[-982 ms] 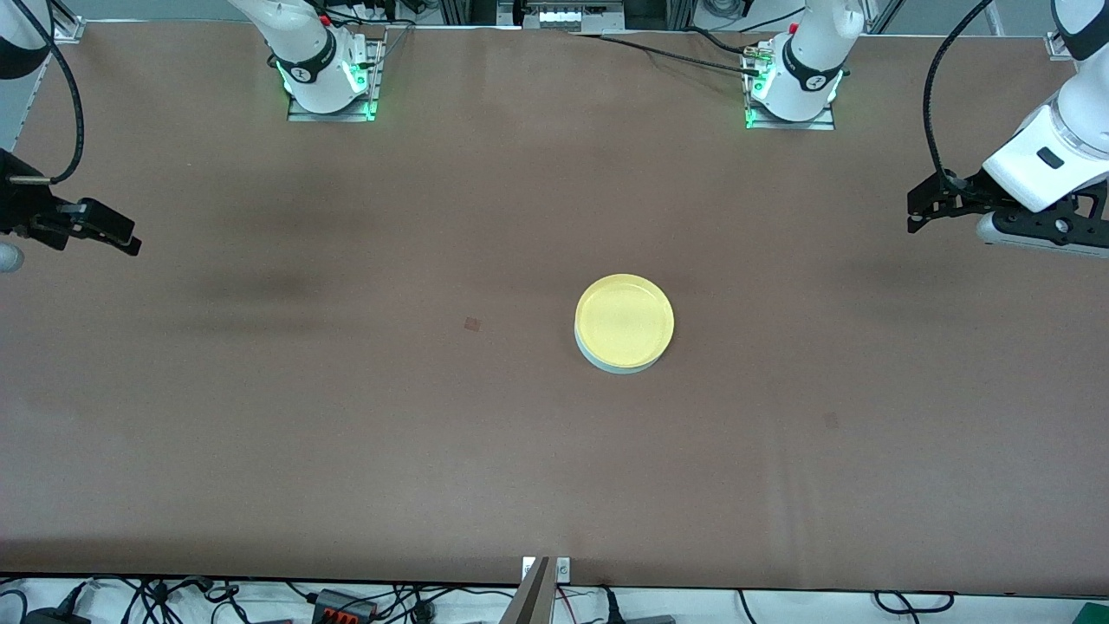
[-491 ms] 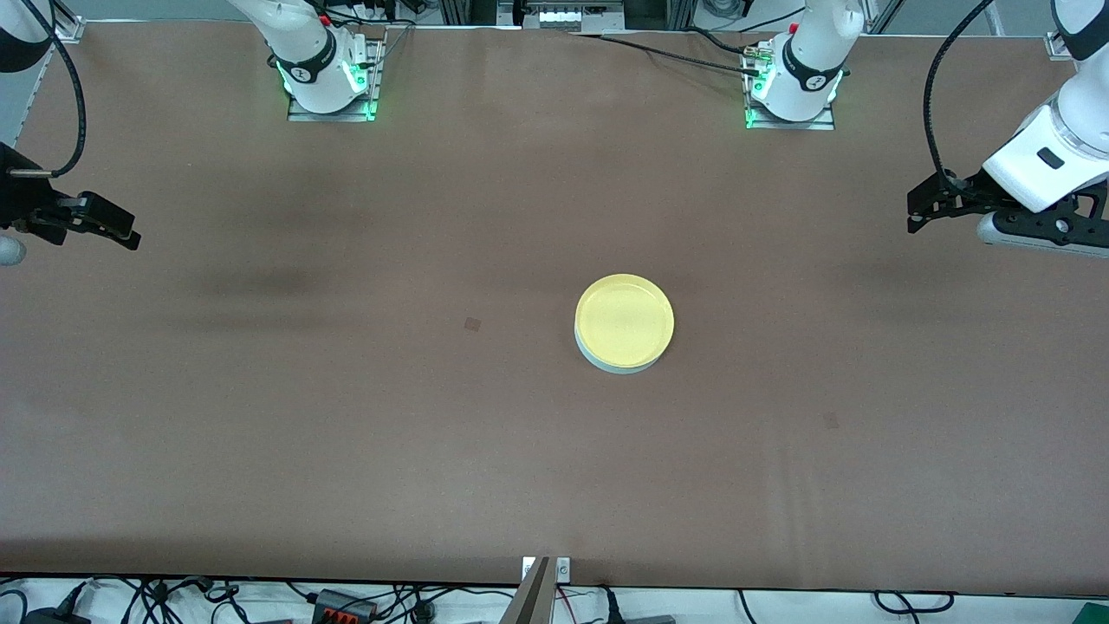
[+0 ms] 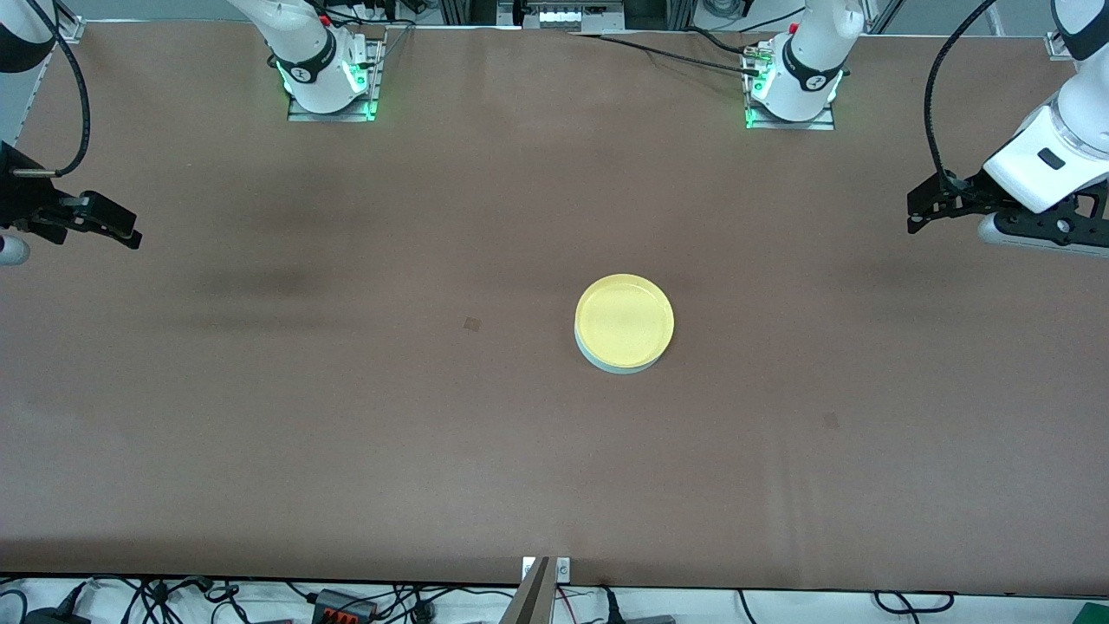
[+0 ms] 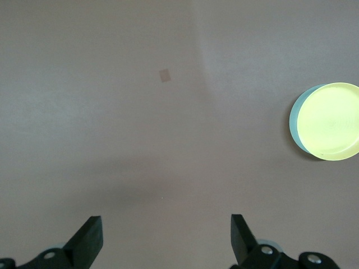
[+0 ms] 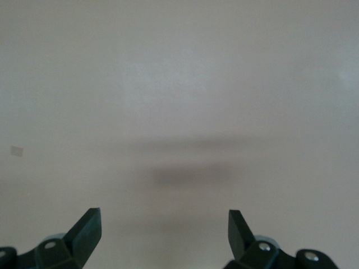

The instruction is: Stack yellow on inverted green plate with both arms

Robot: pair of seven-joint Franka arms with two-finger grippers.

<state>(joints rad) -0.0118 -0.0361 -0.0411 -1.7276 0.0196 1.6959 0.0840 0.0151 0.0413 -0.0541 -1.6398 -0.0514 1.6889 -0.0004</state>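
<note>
The yellow plate (image 3: 624, 321) lies rim up on top of the pale green plate (image 3: 617, 366) near the table's middle; only a sliver of green rim shows under it. In the left wrist view the yellow plate (image 4: 330, 121) covers the green plate (image 4: 294, 120) the same way. My left gripper (image 3: 917, 215) hangs open and empty over the left arm's end of the table, well away from the stack. My right gripper (image 3: 126, 236) hangs open and empty over the right arm's end. Bare brown table shows between the left gripper's (image 4: 166, 235) and the right gripper's (image 5: 164, 231) fingers.
The brown table (image 3: 346, 416) carries a small dark square mark (image 3: 472, 324) beside the stack, toward the right arm's end. Both arm bases (image 3: 325, 82) (image 3: 793, 87) stand along the edge farthest from the front camera. Cables lie off the near edge.
The right gripper has barely moved at its end of the table. The left gripper and the stacked plates have not moved.
</note>
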